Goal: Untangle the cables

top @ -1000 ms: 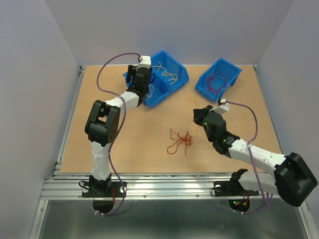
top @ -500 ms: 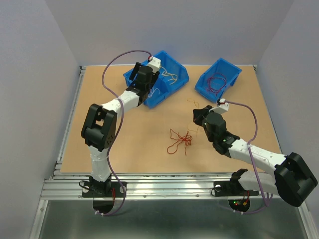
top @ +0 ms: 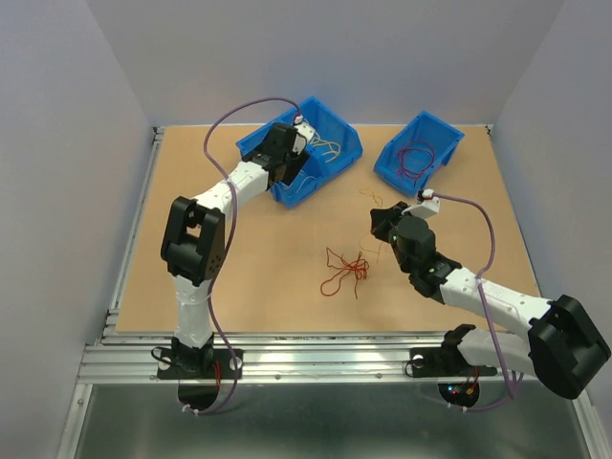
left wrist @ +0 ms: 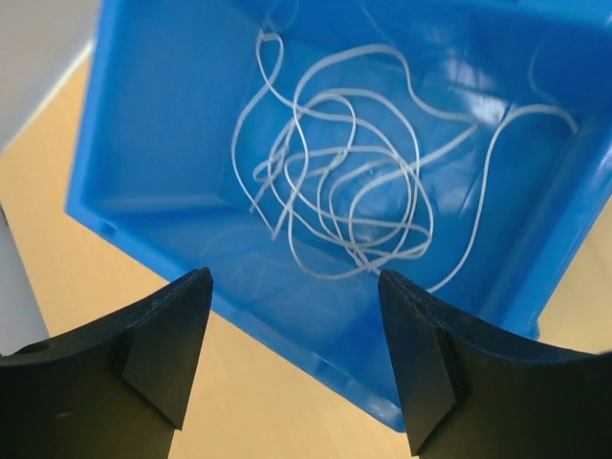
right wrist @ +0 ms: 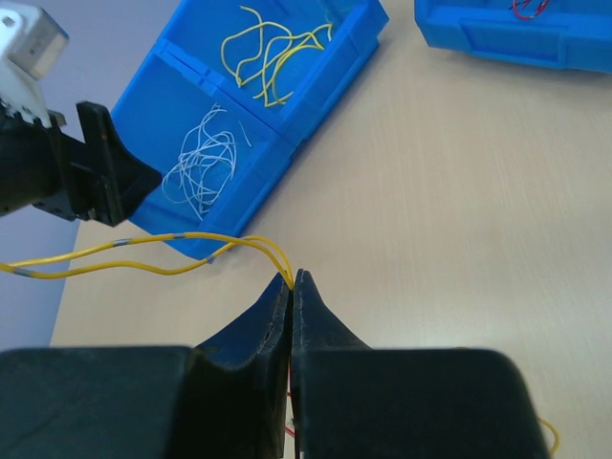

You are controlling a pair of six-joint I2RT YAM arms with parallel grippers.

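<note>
As viewed from overhead, the table (top: pixel 277 296) carries the following.

1. Left gripper (left wrist: pixel 292 306): jaws spread wide with nothing between them. It hovers over the near wall of the large bin, above the compartment of white wires, at the upper centre of the overhead view.

2. Right gripper (right wrist: pixel 293 279): jaws pressed together, pinching a pair of yellow strands (right wrist: pixel 143 251) at the very tips. The strands trail toward the left edge of the wrist view, crossing in front of the large bin's corner. The gripper sits right of centre in the overhead view.

3. Large bin (top: pixel 342 129): blue, two compartments, upper centre. One compartment holds white wires (left wrist: pixel 339 182) in a loose looped tangle. The other holds yellow wires (right wrist: pixel 273 53), curled.

4. Small bin (top: pixel 387 172): blue, upper right, apart from the large bin. Red wires (top: pixel 416 155) lie coiled inside.

5. Red tangle (top: pixel 344 268): a loose knot of thin red wire on the bare tabletop at the centre of the overhead view, just left of the right arm. Neither gripper touches it.
</note>
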